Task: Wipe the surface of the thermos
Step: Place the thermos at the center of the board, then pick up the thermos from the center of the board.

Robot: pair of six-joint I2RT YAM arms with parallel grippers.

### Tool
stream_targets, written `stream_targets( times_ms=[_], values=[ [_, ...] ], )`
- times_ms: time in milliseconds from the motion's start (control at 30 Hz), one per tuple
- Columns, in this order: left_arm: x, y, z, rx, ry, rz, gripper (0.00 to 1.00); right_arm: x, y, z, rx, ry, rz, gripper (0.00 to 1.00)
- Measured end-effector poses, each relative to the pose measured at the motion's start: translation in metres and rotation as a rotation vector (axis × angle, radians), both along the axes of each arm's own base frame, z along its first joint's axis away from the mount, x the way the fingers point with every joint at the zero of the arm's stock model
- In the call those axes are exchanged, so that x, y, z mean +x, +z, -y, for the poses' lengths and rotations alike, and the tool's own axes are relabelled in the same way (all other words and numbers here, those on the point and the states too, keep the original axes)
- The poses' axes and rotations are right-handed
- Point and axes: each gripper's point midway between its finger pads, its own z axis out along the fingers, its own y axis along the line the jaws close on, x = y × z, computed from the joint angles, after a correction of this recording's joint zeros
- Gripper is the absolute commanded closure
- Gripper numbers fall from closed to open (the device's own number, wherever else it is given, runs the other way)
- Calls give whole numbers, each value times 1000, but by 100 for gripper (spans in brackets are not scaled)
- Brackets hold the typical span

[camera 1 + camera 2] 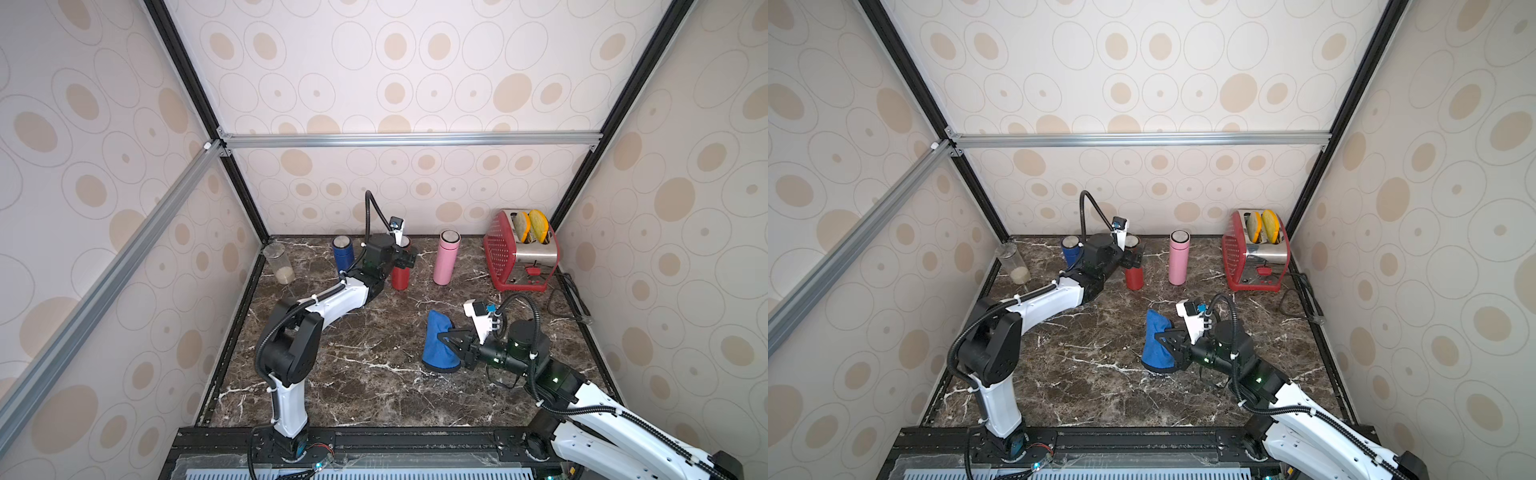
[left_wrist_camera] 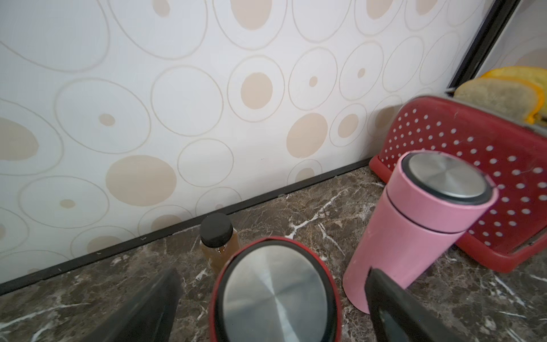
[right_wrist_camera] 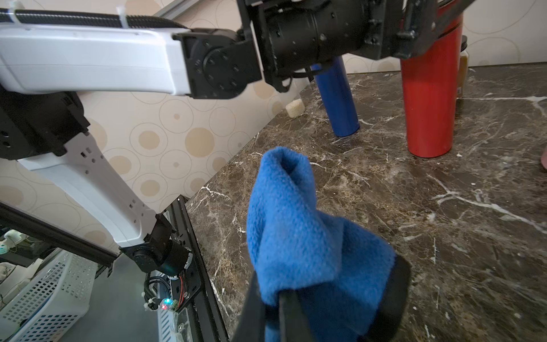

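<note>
Left wrist view | left gripper (image 2: pixel 273 278) spread wide, jaws flanking red thermos (image 2: pixel 276 305) upright on counter (image 2: pixel 296 201) | right gripper (image 1: pixel 449 337) clenched on blue cloth (image 1: pixel 434 353), presumably held ready for wiping.

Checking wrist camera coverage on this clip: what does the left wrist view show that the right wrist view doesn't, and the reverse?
Only the left wrist view: the toaster with its bread slices, and the red thermos seen lid-on from above, between the fingers of the open left gripper.
Only the right wrist view: the blue cloth pinched in the right gripper, the blue thermos, and the left arm.
Both: the red thermos standing upright on the marble counter.
</note>
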Motion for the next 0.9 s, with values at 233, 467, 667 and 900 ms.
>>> stream_targets(
  times_ms=[233, 467, 667, 900],
  values=[
    [-17, 100, 3, -48, -43, 59, 1, -4, -8, 6, -2, -6, -3, 100],
    [-32, 165, 75, -58, -218, 60, 1, -8, -11, 12, 9, -18, -3, 100],
    [-33, 108, 140, 10, -334, -94, 1, -12, -11, 20, 25, -35, 2, 100],
    [-17, -1, 149, 106, -313, -325, 1, -15, -9, 27, 29, -50, 10, 100]
  ],
)
